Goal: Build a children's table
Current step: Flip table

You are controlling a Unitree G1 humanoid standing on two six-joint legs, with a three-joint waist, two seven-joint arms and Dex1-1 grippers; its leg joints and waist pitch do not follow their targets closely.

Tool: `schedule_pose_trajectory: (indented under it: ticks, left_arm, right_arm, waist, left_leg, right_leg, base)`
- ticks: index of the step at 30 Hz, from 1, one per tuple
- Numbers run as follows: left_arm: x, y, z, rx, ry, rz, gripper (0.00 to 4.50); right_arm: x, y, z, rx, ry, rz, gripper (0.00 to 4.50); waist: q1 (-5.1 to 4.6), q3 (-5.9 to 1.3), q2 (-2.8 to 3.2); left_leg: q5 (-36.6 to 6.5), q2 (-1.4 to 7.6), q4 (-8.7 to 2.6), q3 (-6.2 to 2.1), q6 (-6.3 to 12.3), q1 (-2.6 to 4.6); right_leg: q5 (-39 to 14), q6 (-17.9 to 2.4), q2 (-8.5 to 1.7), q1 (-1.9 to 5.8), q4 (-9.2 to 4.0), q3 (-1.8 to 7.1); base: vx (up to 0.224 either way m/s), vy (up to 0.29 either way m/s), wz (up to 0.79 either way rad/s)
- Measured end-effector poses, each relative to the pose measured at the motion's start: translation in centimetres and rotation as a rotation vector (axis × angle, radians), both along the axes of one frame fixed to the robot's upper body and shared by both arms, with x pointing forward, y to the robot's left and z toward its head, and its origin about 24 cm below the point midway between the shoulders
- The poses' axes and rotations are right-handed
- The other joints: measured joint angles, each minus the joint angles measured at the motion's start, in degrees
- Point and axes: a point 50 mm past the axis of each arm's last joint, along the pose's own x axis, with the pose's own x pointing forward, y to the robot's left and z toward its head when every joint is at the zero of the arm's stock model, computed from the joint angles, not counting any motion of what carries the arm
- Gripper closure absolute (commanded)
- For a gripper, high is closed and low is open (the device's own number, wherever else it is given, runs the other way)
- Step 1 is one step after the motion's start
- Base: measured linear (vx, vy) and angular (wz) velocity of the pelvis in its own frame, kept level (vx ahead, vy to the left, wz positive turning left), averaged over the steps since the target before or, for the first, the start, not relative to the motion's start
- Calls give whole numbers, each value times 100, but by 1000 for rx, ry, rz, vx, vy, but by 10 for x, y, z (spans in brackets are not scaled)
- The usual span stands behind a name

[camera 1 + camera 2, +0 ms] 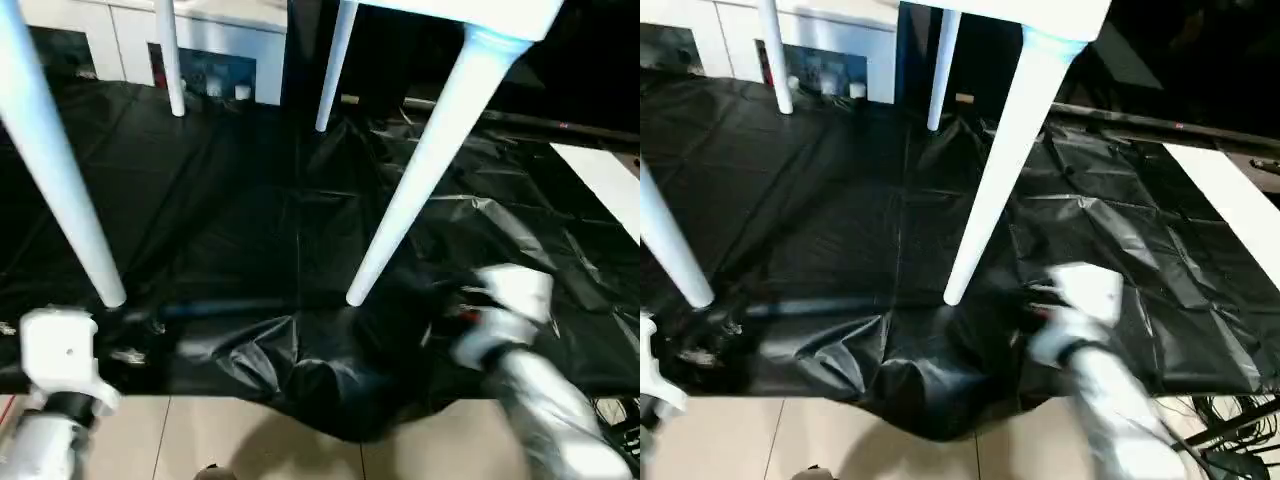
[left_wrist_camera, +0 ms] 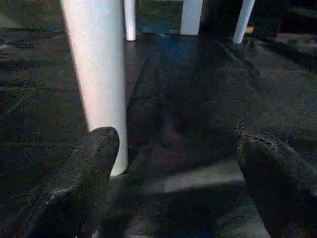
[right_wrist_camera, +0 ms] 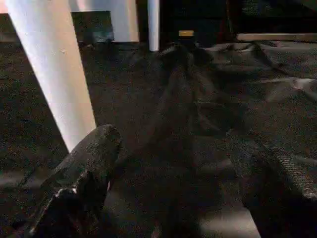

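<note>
The children's table (image 1: 470,12) stands upright on its four white legs on a black plastic sheet (image 1: 250,200), no writing readable anywhere. Near the sheet's front edge, the left gripper (image 2: 173,163) and right gripper (image 3: 183,168) each show fingers spread wide, holding nothing, just beside the two nearest legs.

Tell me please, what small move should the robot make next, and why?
Probably draw both arms back from the table. It stands upright on the black sheet with all four legs down, and the left tool and right tool are open, empty, beside the near legs.
</note>
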Motion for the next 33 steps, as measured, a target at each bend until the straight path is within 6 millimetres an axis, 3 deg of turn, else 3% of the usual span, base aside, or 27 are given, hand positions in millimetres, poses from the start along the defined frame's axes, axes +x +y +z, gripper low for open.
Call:
schedule_pose_trajectory:
  ticks: [4,9,14,24,25,27,29,30,31,32,33]
  left_arm:
    - [3,-5,-1,-2,18,-8,39]
    - [16,-10,-2,18,15,-29,39]
    - [26,-13,1,43,-2,-46,39]
    - [28,-21,-1,43,-26,-34,39]
    - [28,-21,0,44,-30,-32,39]
    - [28,-21,0,43,-38,-31,39]
    - [29,-22,0,59,-34,-36,39]
    - [29,-23,-2,57,-25,-37,39]
    - [29,-23,-4,55,-18,-37,39]
    - [29,-23,-5,53,-14,-35,39]
    - [28,-22,-7,53,-8,-31,39]
  right_arm:
    - [-7,3,-9,-40,54,41,73]
    - [1,5,-16,-48,73,99,73]
    - [12,18,-12,-51,51,197,73]
    - [13,32,-14,-45,58,276,73]
    - [14,32,-14,-44,58,282,73]
    - [18,33,-13,-48,53,287,73]
    - [21,34,-11,-50,40,290,73]
    - [21,33,-13,-48,49,290,73]
    - [20,33,-16,-47,60,288,73]
    - [20,32,-19,-48,74,287,73]
    - [19,33,-20,-48,79,290,73]
  waist:
    - [-124,34,100]
    - [-283,48,208]
    - [-373,37,213]
    - [-283,3,163]
    - [-281,-19,137]
    - [-285,-124,116]
    - [-285,-165,105]
    - [-285,-165,129]
    - [-286,-150,149]
    - [-320,-93,182]
    - [-365,-27,265]
  left_leg:
    - [0,-4,0,-33,0,54]
    - [-1,-11,2,-61,1,57]
    - [-1,-18,19,-52,2,62]
    - [2,-17,22,-23,8,47]
    - [6,-21,47,-2,21,5]
    - [74,11,151,-11,95,-242]
    - [159,25,206,-23,177,-489]
    - [193,31,194,-22,237,-584]
    - [185,47,202,-16,227,-597]
    - [149,98,258,-7,171,-528]
    - [111,145,297,-40,125,-462]
  right_leg:
    - [-1,1,2,51,-54,-23]
    - [-1,1,1,96,-175,-43]
    - [0,1,-2,86,-179,-25]
    - [104,-15,-1,77,-174,-4]
    - [267,-41,-3,49,-181,8]
    - [362,-84,65,-158,-147,-15]
    - [474,-77,92,-395,-129,-48]
    - [534,-106,81,-470,-183,-47]
    - [562,-102,74,-474,-217,-80]
    - [547,-69,26,-441,-247,-200]
    - [517,-46,-17,-320,-313,-443]
  base:
    - [0,0,0]
    - [0,0,0]
    - [0,0,0]
    - [0,0,0]
    - [0,0,0]
    - [0,0,0]
    - [-83,-1,-2]
    - [-112,-6,-2]
    - [-150,22,-6]
    - [-201,47,-17]
    - [-201,47,-17]
